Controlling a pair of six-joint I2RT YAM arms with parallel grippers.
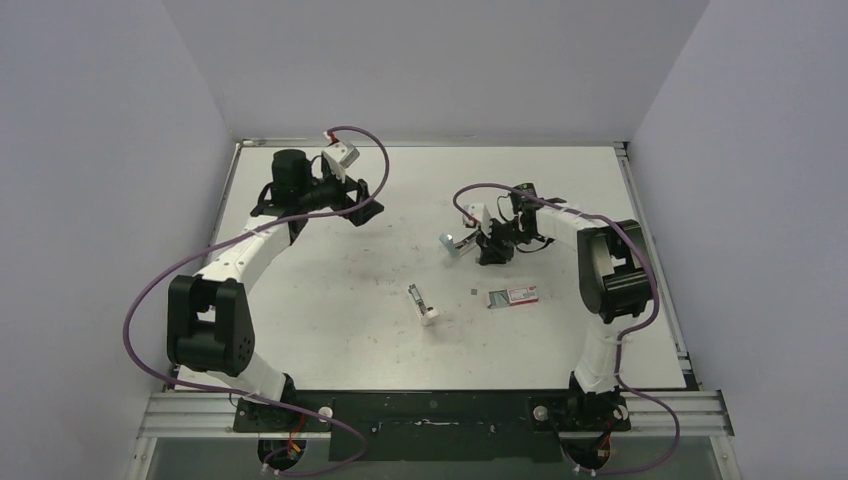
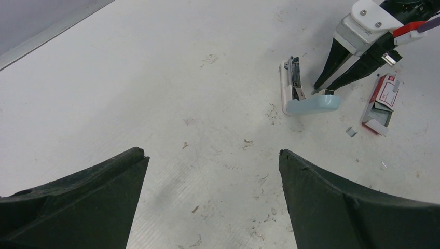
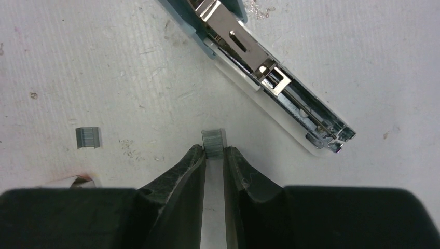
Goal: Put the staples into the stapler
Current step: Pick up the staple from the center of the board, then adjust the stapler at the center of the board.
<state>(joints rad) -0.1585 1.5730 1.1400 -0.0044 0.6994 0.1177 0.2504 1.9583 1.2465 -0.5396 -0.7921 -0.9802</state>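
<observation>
Nearest me the stapler lies opened out on the table, a red-and-white box and a loose strip beside it. Just past it, the right gripper pinches staples near the open channel. Farther back, the left gripper hangs spread wide

Bright, even, diffuse light; faint soft shadows; glare on stapler metal.
</observation>
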